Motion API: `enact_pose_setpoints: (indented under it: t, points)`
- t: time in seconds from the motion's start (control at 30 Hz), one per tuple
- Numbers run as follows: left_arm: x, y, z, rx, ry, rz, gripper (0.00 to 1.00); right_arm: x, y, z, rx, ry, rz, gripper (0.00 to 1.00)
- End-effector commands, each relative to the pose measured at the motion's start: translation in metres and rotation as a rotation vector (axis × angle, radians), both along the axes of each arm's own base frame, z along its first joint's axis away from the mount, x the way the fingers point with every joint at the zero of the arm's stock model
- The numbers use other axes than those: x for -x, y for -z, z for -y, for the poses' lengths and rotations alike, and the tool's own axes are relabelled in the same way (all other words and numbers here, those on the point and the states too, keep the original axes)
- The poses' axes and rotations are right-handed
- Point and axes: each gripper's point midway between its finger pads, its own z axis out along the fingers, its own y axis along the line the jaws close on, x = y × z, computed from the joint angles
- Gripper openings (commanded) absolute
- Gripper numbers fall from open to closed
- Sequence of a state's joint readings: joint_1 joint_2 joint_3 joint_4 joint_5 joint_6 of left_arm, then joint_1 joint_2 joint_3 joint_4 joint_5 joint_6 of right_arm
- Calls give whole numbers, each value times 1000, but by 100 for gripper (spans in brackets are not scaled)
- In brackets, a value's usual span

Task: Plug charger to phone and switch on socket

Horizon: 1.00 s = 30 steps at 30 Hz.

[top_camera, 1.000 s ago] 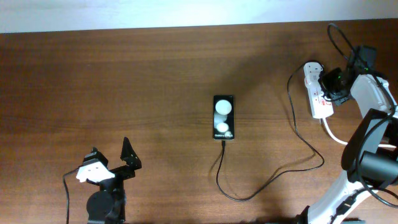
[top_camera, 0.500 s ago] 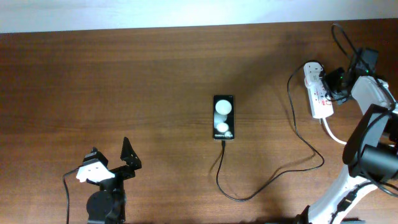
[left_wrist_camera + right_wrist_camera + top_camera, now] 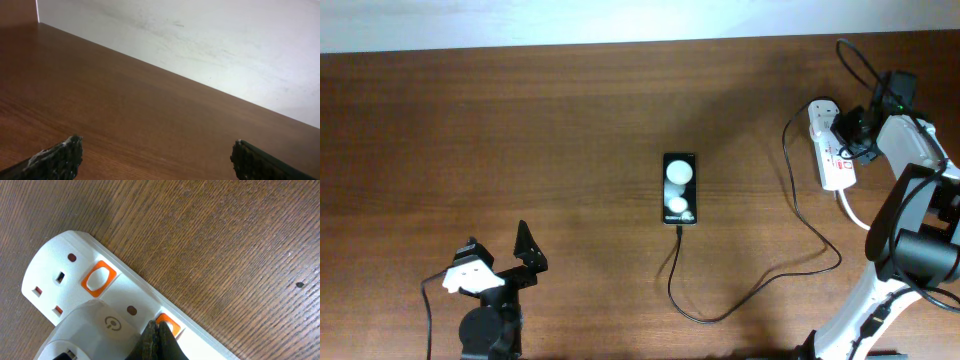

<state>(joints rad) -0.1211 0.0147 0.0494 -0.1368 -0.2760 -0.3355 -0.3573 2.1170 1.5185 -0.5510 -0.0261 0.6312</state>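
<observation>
Overhead: one phone [image 3: 680, 187], one charger [image 3: 674, 255], one socket [image 3: 831, 152], left tool [image 3: 498, 246], right tool [image 3: 851, 131].

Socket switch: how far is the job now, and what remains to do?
Looks done: the charger runs from its white plug in the socket to the lower end of the phone, apparently plugged in. In hand: the right pincer, shut, has its tips at the orange switch beside the plug. Left: confirming that switch is on; its state cannot be told. The left pincer hangs open, idle.
</observation>
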Motion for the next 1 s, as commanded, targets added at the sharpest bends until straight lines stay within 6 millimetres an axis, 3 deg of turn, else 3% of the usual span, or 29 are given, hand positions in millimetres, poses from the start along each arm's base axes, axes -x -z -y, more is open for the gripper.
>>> enact_pose_setpoints:
  t: [0.0, 0.33, 0.43, 0.47, 0.53, 0.57, 0.63, 0.7, 0.73, 0.8, 0.9, 0.97]
  points:
    - [0, 2, 1, -15, 10, -5, 99, 10, 35, -53, -119, -104, -88, 4]
    - [0, 2, 1, -15, 10, -5, 99, 19, 40, -52, -114, -94, -125, 4]
    - [0, 2, 1, -15, 10, -5, 99, 58, 43, -26, 1, -28, -293, 4]
    - [0, 2, 1, -15, 10, -5, 99, 75, 31, -15, 33, 1, -344, 4]
    - [0, 2, 1, -15, 10, -5, 99, 90, 5, -5, 75, 28, -360, 4]
    - [0, 2, 1, -15, 10, -5, 99, 98, -19, -1, 110, 40, -356, 4]
    - [0, 2, 1, -15, 10, -5, 99, 119, -82, -10, 148, 9, -313, 4]
    - [0, 2, 1, -15, 10, -5, 99, 135, -119, -21, 161, -6, -269, 4]
    - [0, 2, 1, -15, 10, -5, 99, 147, -153, -36, 153, -25, -194, 4]
    - [0, 2, 1, -15, 10, -5, 99, 168, -200, -68, 130, -82, -69, 4]
    - [0, 2, 1, -15, 10, -5, 99, 215, -245, -111, 141, -186, 37, 4]
    - [0, 2, 1, -15, 10, -5, 99, 247, -259, -130, 148, -243, 74, 4]
